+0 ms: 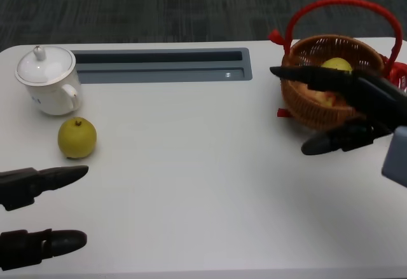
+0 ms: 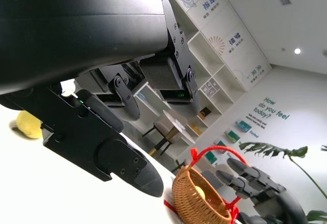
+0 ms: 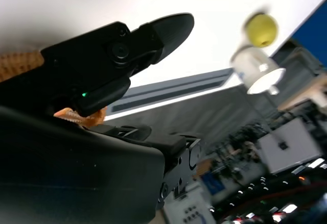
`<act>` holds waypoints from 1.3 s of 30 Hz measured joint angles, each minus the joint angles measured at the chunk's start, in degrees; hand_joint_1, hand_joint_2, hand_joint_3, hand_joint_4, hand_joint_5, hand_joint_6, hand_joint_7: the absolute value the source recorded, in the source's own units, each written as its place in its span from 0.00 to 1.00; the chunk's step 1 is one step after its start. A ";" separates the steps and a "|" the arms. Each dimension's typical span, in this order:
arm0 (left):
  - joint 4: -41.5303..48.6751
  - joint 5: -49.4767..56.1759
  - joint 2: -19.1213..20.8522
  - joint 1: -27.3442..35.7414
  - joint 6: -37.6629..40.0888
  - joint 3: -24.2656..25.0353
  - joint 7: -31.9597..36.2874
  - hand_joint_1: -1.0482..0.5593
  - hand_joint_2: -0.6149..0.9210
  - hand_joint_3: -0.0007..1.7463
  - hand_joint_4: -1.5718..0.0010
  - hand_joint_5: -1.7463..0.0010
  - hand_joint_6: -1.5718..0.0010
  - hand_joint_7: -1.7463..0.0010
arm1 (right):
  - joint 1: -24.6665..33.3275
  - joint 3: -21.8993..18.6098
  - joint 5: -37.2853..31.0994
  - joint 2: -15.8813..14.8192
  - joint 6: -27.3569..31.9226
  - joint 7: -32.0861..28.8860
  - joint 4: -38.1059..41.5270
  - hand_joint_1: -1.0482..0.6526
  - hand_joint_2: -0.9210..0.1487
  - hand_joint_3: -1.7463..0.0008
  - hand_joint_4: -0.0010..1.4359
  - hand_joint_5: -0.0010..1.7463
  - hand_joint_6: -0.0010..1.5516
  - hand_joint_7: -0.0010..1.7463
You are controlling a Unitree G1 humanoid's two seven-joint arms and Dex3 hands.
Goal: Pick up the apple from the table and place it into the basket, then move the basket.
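Left hand [image 1: 38, 215] at seven o'clock on the table [image 1: 191, 164], fingers spread, holding nothing. Right hand [image 1: 364, 101] at two o'clock, spread in the air above and in front of the wicker basket [image 1: 305, 110]. Not clamped on the wicker.

One yellow-green apple [image 1: 77, 138] loose at nine o'clock, just beside the lidded cup [image 1: 48, 79]. Another yellow fruit [image 1: 337, 65] already lying inside the basket.

Risks, as a judgement:
- Gripping by the wall rather than the red handle [image 1: 343, 2] could tilt the basket and spill the fruit.
- A sweep toward nine o'clock could knock the cup.

From the head and the left wrist: the fruit inside the basket. Also from both: part of the right hand poised at the basket. From the right wrist: wicker tucked close beneath the hand.
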 measured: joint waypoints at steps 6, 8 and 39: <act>0.05 -0.17 0.06 -1.61 0.93 -0.98 -0.80 0.29 0.82 0.00 0.37 1.00 0.43 1.00 | 9.01 -0.23 9.62 3.15 -3.93 4.99 -9.91 0.33 0.08 0.99 0.34 0.01 0.29 0.01; 0.05 -0.26 0.07 -1.77 1.54 -1.35 -1.03 0.29 0.82 0.00 0.37 1.00 0.43 1.00 | 11.25 -0.11 10.59 4.06 -4.47 5.43 -12.76 0.34 0.08 0.99 0.37 0.02 0.31 0.01; -0.71 -5.28 -0.22 -6.49 3.62 -5.71 -6.00 0.32 0.80 0.00 0.39 1.00 0.42 1.00 | 18.42 -0.65 10.98 16.20 -11.66 2.11 -10.39 0.39 0.09 1.00 0.46 0.00 0.39 0.01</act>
